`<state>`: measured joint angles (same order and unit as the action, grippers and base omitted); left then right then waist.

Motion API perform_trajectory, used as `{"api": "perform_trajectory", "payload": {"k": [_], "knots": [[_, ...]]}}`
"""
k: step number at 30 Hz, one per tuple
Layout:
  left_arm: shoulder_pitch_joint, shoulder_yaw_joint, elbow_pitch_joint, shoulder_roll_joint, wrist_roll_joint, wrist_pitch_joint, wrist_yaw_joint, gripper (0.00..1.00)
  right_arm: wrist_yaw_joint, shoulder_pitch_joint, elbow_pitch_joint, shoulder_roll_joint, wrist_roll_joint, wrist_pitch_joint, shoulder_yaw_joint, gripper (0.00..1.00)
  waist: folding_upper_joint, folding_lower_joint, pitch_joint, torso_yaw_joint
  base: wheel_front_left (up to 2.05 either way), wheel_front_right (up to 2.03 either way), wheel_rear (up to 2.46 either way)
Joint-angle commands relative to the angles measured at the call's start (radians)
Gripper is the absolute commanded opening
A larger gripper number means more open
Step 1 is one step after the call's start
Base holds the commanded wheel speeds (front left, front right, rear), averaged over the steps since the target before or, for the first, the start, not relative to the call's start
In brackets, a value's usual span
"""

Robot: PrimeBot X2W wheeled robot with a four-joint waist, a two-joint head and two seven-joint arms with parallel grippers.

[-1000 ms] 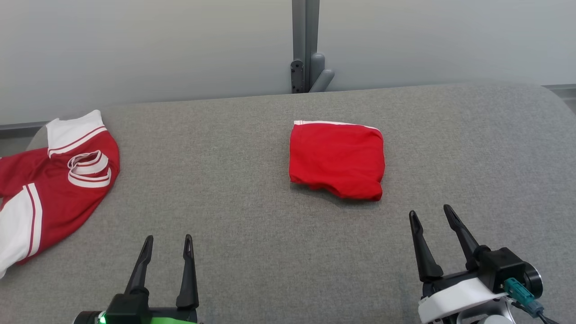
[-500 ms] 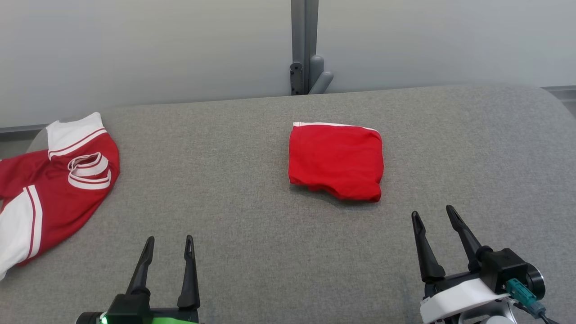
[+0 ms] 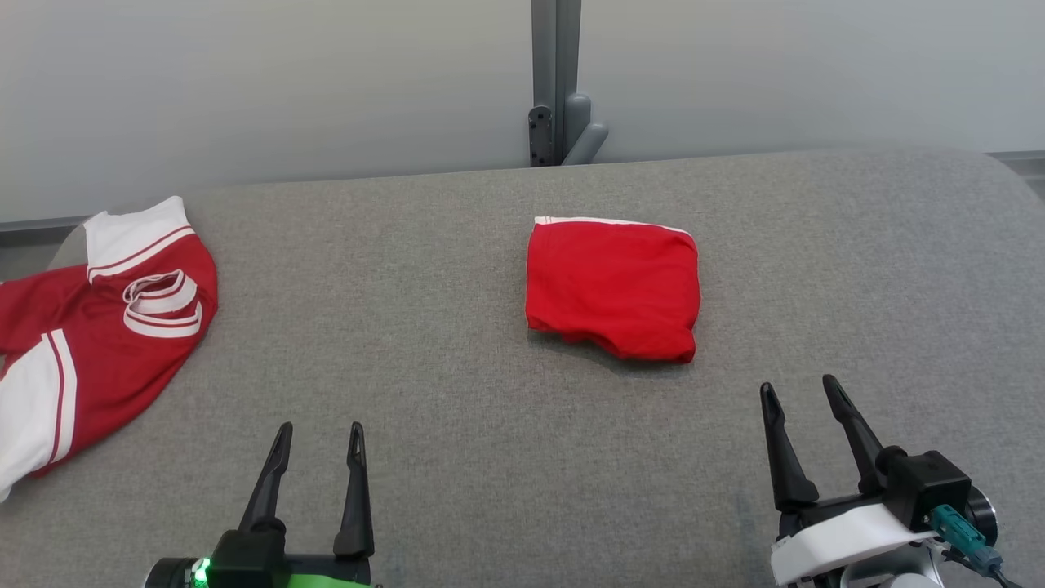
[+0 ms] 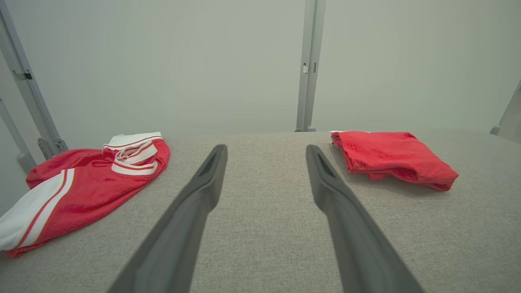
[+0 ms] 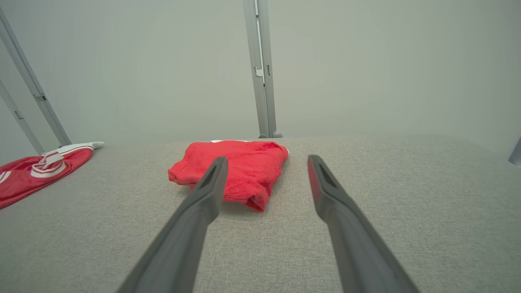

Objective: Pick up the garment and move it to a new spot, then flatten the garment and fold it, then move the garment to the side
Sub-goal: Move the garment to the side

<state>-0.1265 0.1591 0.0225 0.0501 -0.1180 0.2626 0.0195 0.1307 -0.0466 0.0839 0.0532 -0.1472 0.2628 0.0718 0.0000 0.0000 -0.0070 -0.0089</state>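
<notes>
Stillness is most of the news: over the last second nothing on the bench has been touched. Far out to the left of my left hand, the red-and-white jersey lies spread and rumpled at the bench's edge, as it lay before. My left hand has slid a shade to the right, though part of that may be my head shifting. Its fingers are spread wide and empty.

Ahead of it to the right, and ahead-left of my right hand, sits the folded red garment, a packet with white trim on its far edge, unmoved. My right hand has also drifted slightly right and back toward me, fingers apart, holding nothing, clear of the packet's near edge.

I read this as a ready pose before the work: flattening and folding are still to come, and picking up the packet to move it comes first. My right hand is nearer for that, but the loose lower layers could spill if I pinch only the top.
</notes>
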Motion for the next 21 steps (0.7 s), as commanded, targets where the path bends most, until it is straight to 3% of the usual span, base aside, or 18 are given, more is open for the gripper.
{"api": "perform_trajectory", "payload": {"k": [1,10,16,21], "knots": [[0.019,0.003,-0.007,0.001,0.014,0.003,0.003,1.0,0.0,0.009,0.009,0.007,-0.015,0.002,0.001,1.0,0.0,0.0,0.013,0.003,0.0,0.0,0.0],[0.092,0.054,-0.018,0.001,0.026,0.003,-0.012,1.0,0.0,0.187,0.121,0.11,-0.212,0.002,0.051,1.0,0.0,0.0,0.141,0.041,0.0,0.0,0.0],[0.183,0.09,-0.03,0.001,0.031,0.003,-0.014,1.0,0.0,0.351,0.205,0.184,-0.416,0.002,0.082,1.0,0.0,0.0,0.261,0.084,0.0,0.0,0.0],[0.235,0.108,-0.024,0.001,0.033,0.003,-0.02,1.0,0.0,0.465,0.307,0.248,-0.594,0.002,0.166,1.0,0.0,0.0,0.33,0.118,0.0,0.0,0.0]]}}
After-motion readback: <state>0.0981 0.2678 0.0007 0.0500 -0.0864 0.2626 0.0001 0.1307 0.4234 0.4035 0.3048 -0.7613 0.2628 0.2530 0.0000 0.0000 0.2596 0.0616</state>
